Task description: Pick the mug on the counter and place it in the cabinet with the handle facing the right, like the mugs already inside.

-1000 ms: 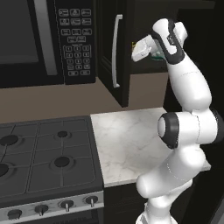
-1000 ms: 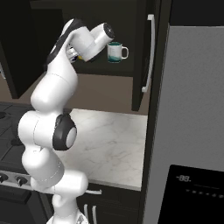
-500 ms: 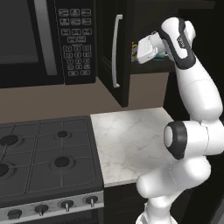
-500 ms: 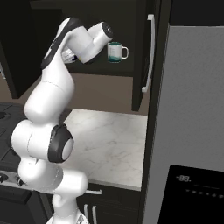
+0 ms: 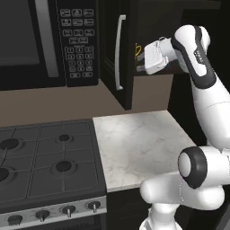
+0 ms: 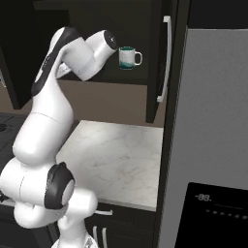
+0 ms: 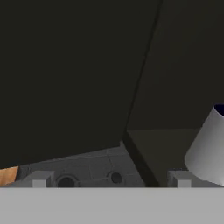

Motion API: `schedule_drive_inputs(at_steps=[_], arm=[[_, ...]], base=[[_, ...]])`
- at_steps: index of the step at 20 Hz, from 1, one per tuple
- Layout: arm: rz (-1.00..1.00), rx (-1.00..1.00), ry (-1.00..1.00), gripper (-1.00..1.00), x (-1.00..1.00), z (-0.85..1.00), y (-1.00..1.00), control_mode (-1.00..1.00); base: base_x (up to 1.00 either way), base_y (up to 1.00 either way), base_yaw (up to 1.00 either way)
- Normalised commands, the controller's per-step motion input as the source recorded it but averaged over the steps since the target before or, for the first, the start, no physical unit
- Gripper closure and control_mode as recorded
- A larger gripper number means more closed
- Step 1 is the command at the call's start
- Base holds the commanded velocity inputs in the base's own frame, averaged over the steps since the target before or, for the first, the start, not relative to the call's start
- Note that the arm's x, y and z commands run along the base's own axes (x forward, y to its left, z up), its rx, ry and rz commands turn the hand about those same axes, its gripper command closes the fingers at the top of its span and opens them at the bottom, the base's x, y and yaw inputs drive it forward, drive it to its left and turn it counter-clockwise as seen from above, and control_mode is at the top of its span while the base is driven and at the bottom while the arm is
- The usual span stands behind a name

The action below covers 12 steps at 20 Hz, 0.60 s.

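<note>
The pale grey-white mug (image 7: 204, 152), with its dark navy inside just showing at the top, stands on the cabinet's shelf at the right edge of the hand view, outside my right fingertip (image 7: 179, 178). Its handle is hidden. My gripper (image 7: 109, 180) is open with nothing between its fingers. In the left base view the gripper (image 5: 140, 63) reaches into the open, nearly black cabinet (image 5: 110, 45), just below a thin yellow mug handle (image 5: 137, 48). The white mug with teal markings (image 6: 127, 58) sits inside the cabinet beside my hand, its handle pointing right. The marbled counter (image 5: 134, 143) lies below.
The cabinet door with its long silver bar handle (image 5: 119, 51) stands open left of my hand, and the other door (image 6: 160, 58) is open on the right. A black microwave (image 5: 45, 40) hangs on the left above a gas stove (image 5: 45, 161). A grey fridge (image 6: 213, 121) stands at the right.
My arm's elbow has swung down and outward. The hand has stayed at the cabinet opening, shifting only slightly back.
</note>
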Motion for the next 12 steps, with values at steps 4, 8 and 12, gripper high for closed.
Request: schedule_drive_inputs(at_steps=[4, 8, 12], arm=[[0.0, 0.0, -0.01, -1.0, -0.73, -0.2, 0.0, -1.0], [0.0, -0.05, 0.0, -1.0, -0.59, -0.27, 0.0, -1.0], [0.0, -0.08, 0.0, -1.0, -0.51, -0.38, 0.0, -1.0]], base=[[0.0, 0.0, 0.0], [0.0, 0.0, 0.0], [0.0, 0.0, 0.0]])
